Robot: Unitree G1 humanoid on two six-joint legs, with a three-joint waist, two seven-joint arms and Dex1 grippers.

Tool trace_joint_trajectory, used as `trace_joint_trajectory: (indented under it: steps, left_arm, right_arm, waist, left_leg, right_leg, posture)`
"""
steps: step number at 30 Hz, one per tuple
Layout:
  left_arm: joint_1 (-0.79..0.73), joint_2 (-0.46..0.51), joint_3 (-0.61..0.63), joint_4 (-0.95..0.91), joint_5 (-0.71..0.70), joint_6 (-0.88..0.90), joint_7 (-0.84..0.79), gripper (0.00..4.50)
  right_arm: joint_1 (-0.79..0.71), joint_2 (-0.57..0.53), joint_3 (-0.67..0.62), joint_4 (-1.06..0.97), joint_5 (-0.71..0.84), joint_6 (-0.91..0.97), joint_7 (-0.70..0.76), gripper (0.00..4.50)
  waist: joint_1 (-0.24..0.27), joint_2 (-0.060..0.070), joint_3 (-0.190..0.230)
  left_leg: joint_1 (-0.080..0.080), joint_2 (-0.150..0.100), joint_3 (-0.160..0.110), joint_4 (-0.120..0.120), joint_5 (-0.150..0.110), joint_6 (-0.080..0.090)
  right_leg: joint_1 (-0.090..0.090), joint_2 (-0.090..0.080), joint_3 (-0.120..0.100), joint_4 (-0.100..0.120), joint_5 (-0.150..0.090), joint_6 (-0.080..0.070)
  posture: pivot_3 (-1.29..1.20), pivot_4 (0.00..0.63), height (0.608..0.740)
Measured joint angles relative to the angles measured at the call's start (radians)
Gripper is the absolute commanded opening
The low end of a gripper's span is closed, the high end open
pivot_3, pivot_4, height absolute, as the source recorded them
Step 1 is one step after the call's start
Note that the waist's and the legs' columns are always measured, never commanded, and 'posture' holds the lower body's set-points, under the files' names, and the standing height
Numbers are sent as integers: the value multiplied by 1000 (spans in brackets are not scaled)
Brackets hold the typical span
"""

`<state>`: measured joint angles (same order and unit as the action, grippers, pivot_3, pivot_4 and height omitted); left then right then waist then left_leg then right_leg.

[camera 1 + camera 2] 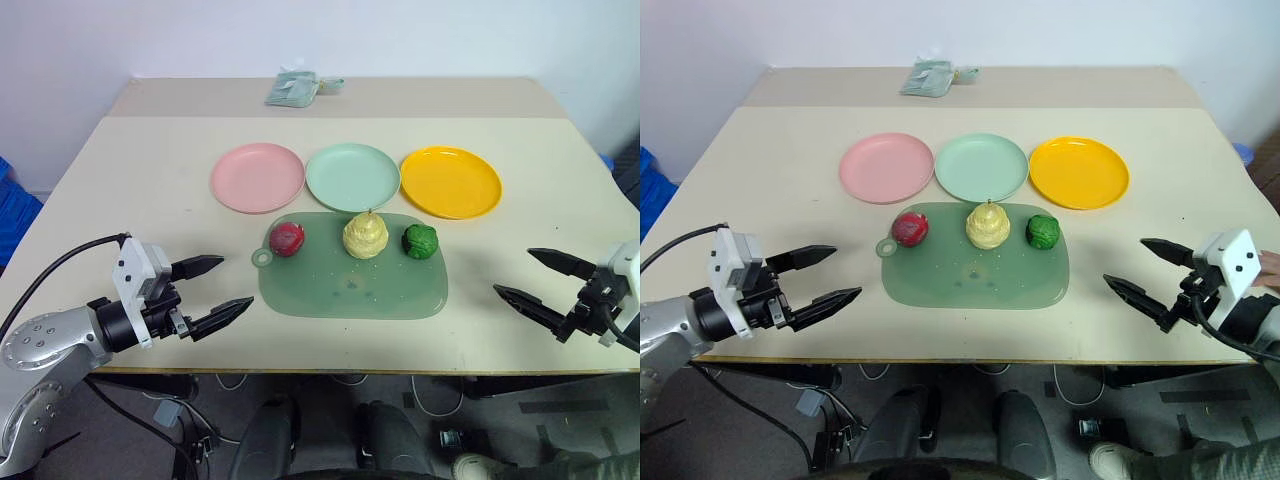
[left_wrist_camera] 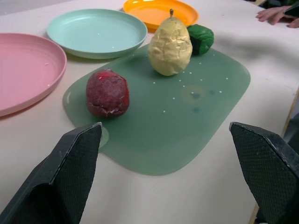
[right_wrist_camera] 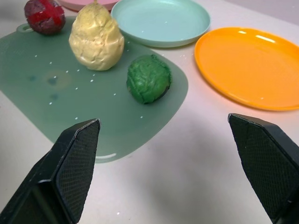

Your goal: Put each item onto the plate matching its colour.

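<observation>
On the surface (image 1: 120,180), the green mat (image 1: 350,285) carries the yellow pear (image 1: 365,236), red fruit (image 1: 286,239) and green ball (image 1: 420,241), well ahead of both wide-open, empty jaws, left gripper (image 1: 212,290) and right gripper (image 1: 530,278).

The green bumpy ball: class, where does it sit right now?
The green bumpy ball sits on the green mat's far right corner, beside the yellow pear and just before the orange plate.

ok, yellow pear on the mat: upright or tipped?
Upright. The yellow pear stands on its broad base on the green mat, stem pointing up, between the red fruit and the green ball.
</observation>
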<state>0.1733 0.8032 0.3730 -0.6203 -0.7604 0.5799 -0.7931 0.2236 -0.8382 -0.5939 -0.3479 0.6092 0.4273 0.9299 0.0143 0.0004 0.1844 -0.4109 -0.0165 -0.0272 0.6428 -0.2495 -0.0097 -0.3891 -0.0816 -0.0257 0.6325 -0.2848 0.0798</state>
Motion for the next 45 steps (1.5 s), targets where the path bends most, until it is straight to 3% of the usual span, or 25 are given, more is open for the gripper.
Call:
trace_joint_trajectory:
  steps: [14, 19, 24, 33, 45]
  left_arm:
    - [-17, -74, -8, 31, 43, -41, 39, 4500]
    - [-63, -107, -63, 44, 86, 4, 145, 4500]
    - [-181, -134, -122, 71, 83, 134, 258, 4500]
    - [-376, -288, -289, 154, 162, 240, 446, 4500]
    - [-571, -366, -375, 327, 263, 330, 526, 4500]
  right_arm:
    - [-68, 14, 86, -5, -5, -16, 9, 4476]
    - [-144, 16, 172, -25, -4, -32, 27, 4476]
    - [-246, 16, 268, -37, 2, -33, 59, 4476]
    - [-371, 14, 383, -31, -5, -43, 148, 4476]
    - [-402, 16, 422, -31, -16, -45, 142, 4476]
  waist:
    - [0, 0, 0]
    - [0, 0, 0]
    - [1, 0, 0]
    - [0, -2, 0]
    - [0, -3, 1]
  left_leg:
    - [0, 0, 0, 3, 0, 0]
    - [0, 0, 0, 4, 0, 0]
    - [1, 0, 0, 7, 0, 0]
    - [1, -2, 0, 8, 0, 0]
    - [1, -3, 0, 9, 1, 0]
  right_leg:
    - [0, 0, 0, 2, 0, 0]
    - [0, 1, 0, 4, 1, 2]
    - [0, 1, 0, 8, 3, 5]
    - [-2, 1, 0, 15, 4, 7]
    - [-2, 2, 0, 15, 5, 9]
  posture:
    - [0, 150, 740]
    - [0, 150, 740]
    - [0, 150, 740]
    - [0, 150, 740]
    - [0, 150, 740]
